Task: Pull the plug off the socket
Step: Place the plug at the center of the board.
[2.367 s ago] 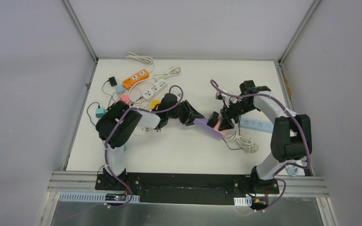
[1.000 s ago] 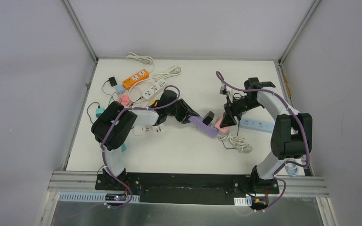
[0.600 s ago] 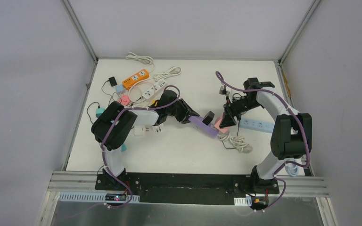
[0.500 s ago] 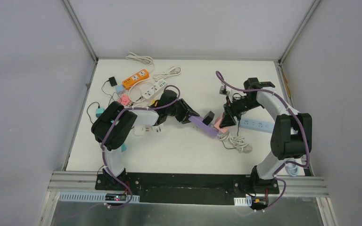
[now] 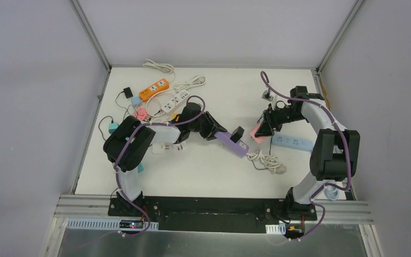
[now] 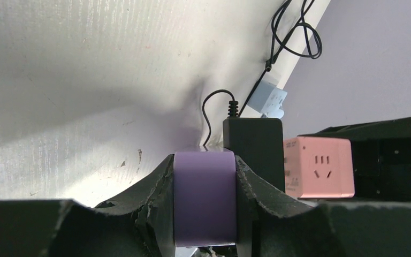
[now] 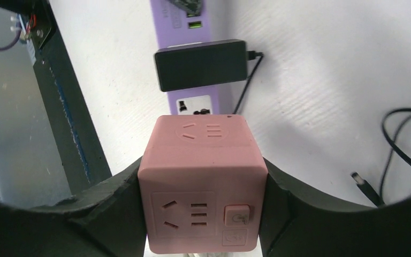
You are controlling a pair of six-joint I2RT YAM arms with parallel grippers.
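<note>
A: Status?
B: left pincer (image 5: pixel 213 133) clamped on purple strip (image 6: pixel 204 198); right pincer (image 5: pixel 261 129) clamped on pink cube plug (image 7: pixel 202 160), just off strip's end.
A: Tips?
B: Probably draw cube straight away, strip pinned, avoid black adapter (image 7: pixel 200 64).

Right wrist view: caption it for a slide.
Right gripper grips the pink cube; beyond it, the purple strip with a black adapter plugged in.

Left arm (image 5: pixel 163 133) stretched low toward centre, left gripper (image 5: pixel 217 135) clamped on purple strip (image 5: pixel 233 145); right arm (image 5: pixel 321 119) bent inward, right gripper (image 5: pixel 261 130) clamped on pink cube plug (image 5: pixel 253 133).
</note>
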